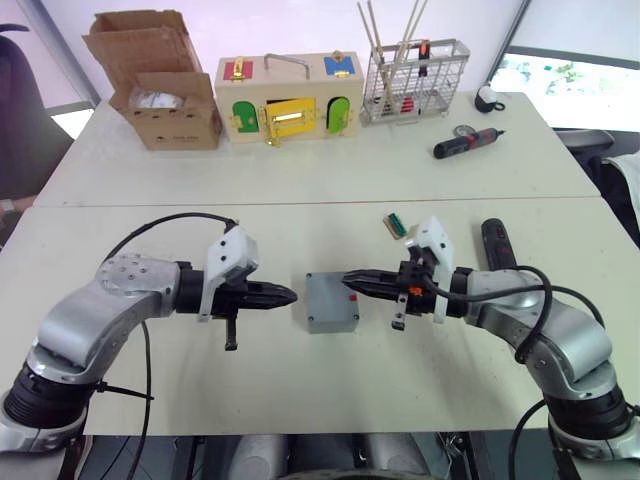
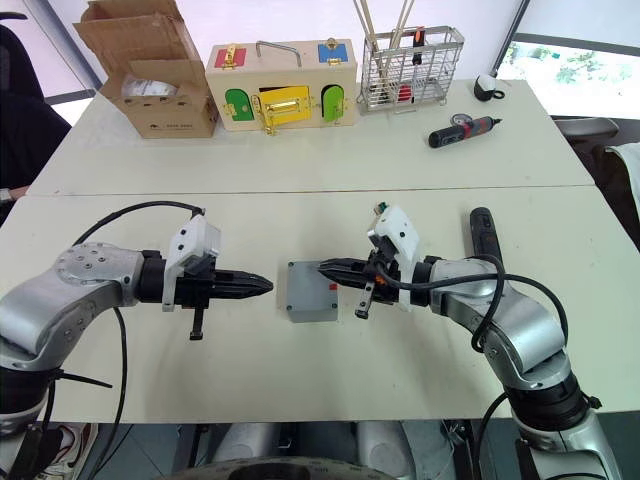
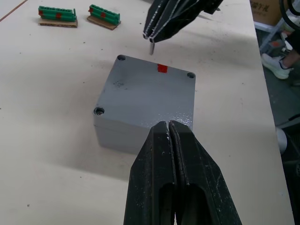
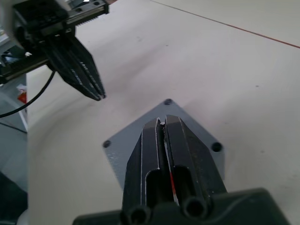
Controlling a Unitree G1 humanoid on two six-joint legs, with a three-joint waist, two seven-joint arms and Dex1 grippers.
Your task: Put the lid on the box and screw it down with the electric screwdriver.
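2 pale tables (image 1: 300, 170) stand pushed together, the seam between them running across the middle of the head views, and the near one carries the work. Behind the far table are light walls, with a bright window at the robot's right.

On the far table, from the robot's left, stand an open cardboard box (image 1: 160, 85), a wooden box (image 1: 288, 100) with coloured doors, and a wire basket (image 1: 415, 82) holding sticks and tools. A smaller black-and-red screwdriver (image 1: 466, 143) lies in front of the basket, toward the right.

At the centre of the near table sits the box (image 1: 331, 303), with the lid (image 3: 145, 96) already resting on top of it (a small red mark shows near 1 edge of the lid, and screw holes at its corners). The left gripper (image 1: 290, 295) points at the box from the robot's left, its black fingers pressed together on nothing, the tips just short of the box's edge. The right gripper (image 1: 349, 282) comes in from the opposite side, its tips over the lid's right edge near the red mark; its fingers are closed on a small screw (image 3: 151, 48) that pokes out of the tips.

Beyond the right forearm, the electric screwdriver (image 1: 495, 243) lies on the near table, well apart from the box. 2 small green terminal strips (image 3: 79, 15) lie on the table beyond the right gripper.
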